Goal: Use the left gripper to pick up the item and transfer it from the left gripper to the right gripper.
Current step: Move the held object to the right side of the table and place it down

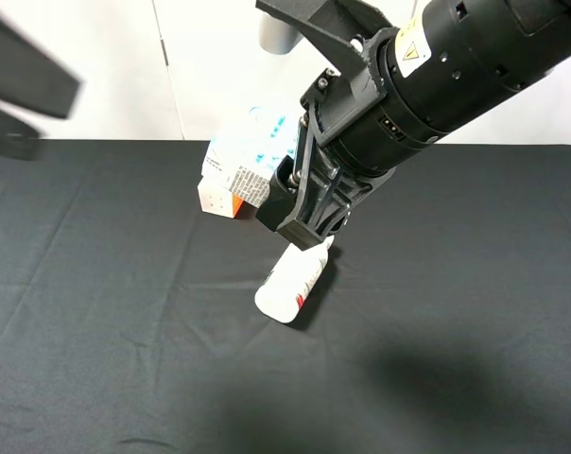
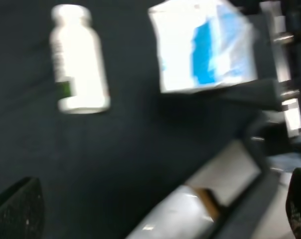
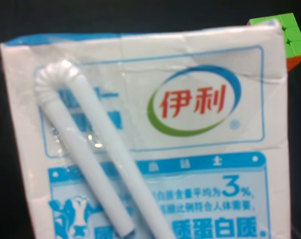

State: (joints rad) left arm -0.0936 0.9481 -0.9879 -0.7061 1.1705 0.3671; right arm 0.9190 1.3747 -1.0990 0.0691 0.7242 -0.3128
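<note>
Black right claw (image 1: 279, 189) angled down, gripping carton (image 1: 243, 156)

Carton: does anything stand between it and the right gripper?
Nothing visible does: the right gripper has its jaws shut on the carton. The puzzle cube sits beyond it, the bottle lies below on the cloth, and the open left gripper is off to the side.

Worktop (image 1: 125, 331): black cloth, matt, faintly creased. Carton (image 3: 205, 149): coated paperboard, smooth with a soft sheen, lightly dented near its upper edge. The white plastic straw (image 3: 90, 164) on it lies under clear, glossy, wrinkled film. Bottle (image 1: 290, 282), centre of the high view: smooth white plastic. Cube (image 3: 290, 32), upper right of the right wrist view: glossy green plastic tiles. Right arm's housing (image 1: 456, 66): black, semi-matt, bearing a glossy yellow sticker (image 1: 410, 52).
</note>
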